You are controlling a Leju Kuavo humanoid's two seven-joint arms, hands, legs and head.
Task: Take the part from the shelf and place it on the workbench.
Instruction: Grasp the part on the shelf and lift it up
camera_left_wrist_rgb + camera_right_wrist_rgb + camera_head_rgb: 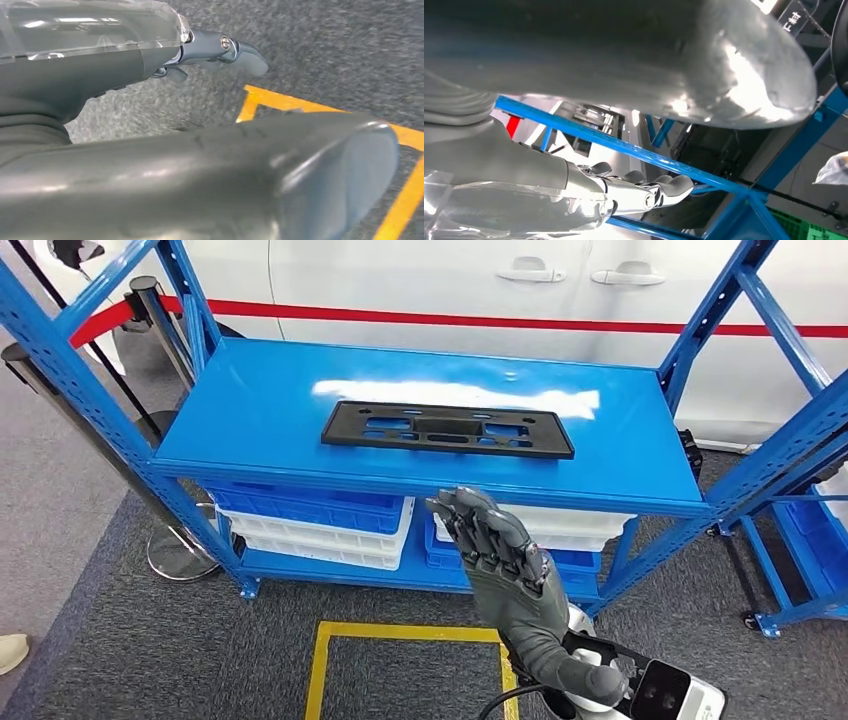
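The part [447, 429] is a flat black plastic frame with several cut-outs, lying lengthwise on the top level of the blue shelf [260, 410]. My right hand [495, 545] is raised in front of the shelf's front edge, below and a little right of the part's middle, fingers stretched out and holding nothing. The right wrist view shows those fingers [659, 192] in front of a blue shelf beam. My left hand [125, 60] hangs low over the grey carpet, its fingers [225, 50] extended and empty.
Blue and white bins [320, 525] sit stacked on the shelf's lower level. A yellow floor marking [400, 632] lies before the shelf. A stanchion base [180, 550] stands at the left, a second blue rack [800, 540] at the right, and a white car [450, 280] behind.
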